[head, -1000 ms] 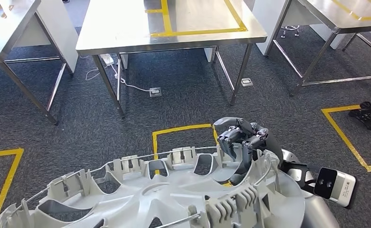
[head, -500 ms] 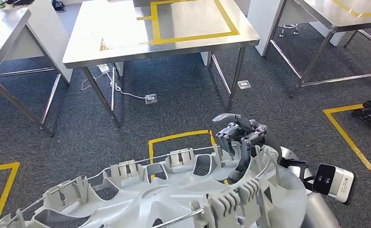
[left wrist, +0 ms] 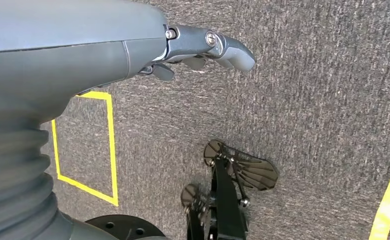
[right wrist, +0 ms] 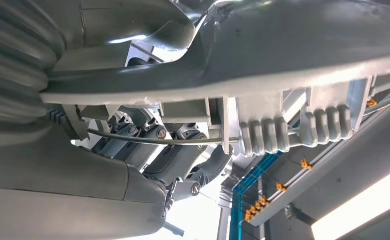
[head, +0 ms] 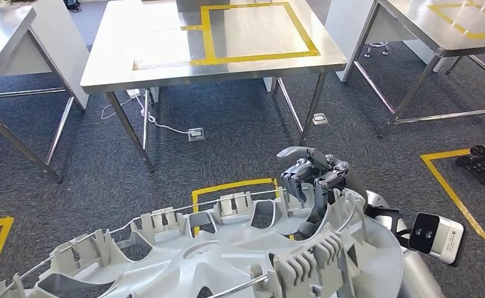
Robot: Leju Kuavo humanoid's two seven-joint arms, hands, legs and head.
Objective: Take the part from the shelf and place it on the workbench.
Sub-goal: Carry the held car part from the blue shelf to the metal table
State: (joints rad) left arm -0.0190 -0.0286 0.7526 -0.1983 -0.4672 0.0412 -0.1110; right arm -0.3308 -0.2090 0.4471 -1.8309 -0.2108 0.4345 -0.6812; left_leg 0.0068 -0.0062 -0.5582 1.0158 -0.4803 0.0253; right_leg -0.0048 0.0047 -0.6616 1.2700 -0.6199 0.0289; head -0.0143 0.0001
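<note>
A large grey plastic wheel cover with clips and a wire ring along its rim fills the lower head view. My right hand grips its far right rim, fingers curled over the edge. The right wrist view shows that rim close up, with my fingers under it. My left hand hangs over the carpet, holding nothing, its thumb stretched out. The steel workbench with a yellow tape rectangle stands ahead, beyond the cover.
More steel tables stand at the left and at the right. A floor socket with a white cable lies under the workbench. Yellow tape squares mark the carpet. A black object lies at the right.
The view of the room has shifted: the workbench now sits lower and nearer, so the camera has moved toward it. My right hand still grips the wheel cover the same way.
</note>
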